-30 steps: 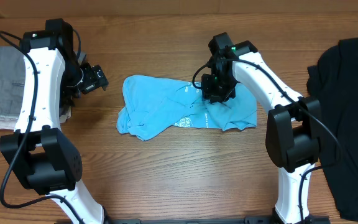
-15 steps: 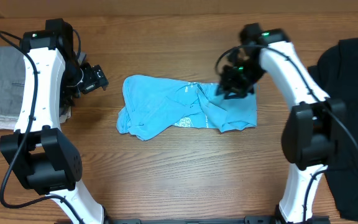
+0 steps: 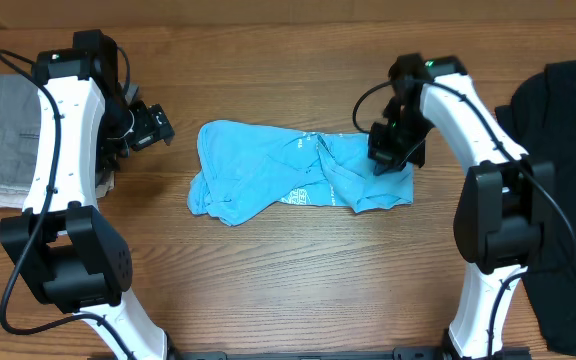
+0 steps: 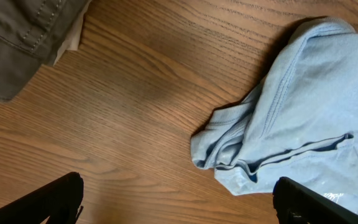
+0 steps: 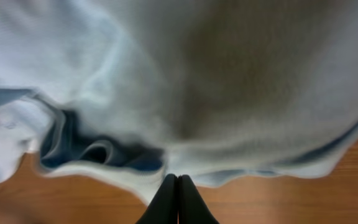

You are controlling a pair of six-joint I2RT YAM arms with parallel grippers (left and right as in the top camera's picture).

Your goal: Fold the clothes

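The light blue T-shirt [image 3: 288,175] lies crumpled and part-folded in the middle of the wooden table. My right gripper [image 3: 384,160] hovers above its right part. In the right wrist view the right gripper [image 5: 178,179] has its fingertips pressed together above the T-shirt [image 5: 197,74]. My left gripper [image 3: 154,125] hovers left of the shirt, apart from it. Seen from the left wrist, the left gripper [image 4: 182,202] is wide open over bare wood, with the T-shirt [image 4: 303,106] to its upper right.
A stack of folded grey garments [image 3: 3,135] sits at the table's left edge, also seen as grey garments [image 4: 23,31] in the left wrist view. A black garment [image 3: 568,150] lies spread at the right edge.
My right gripper moved from the shirt's middle to its right part and its jaws closed. The left arm stayed still.
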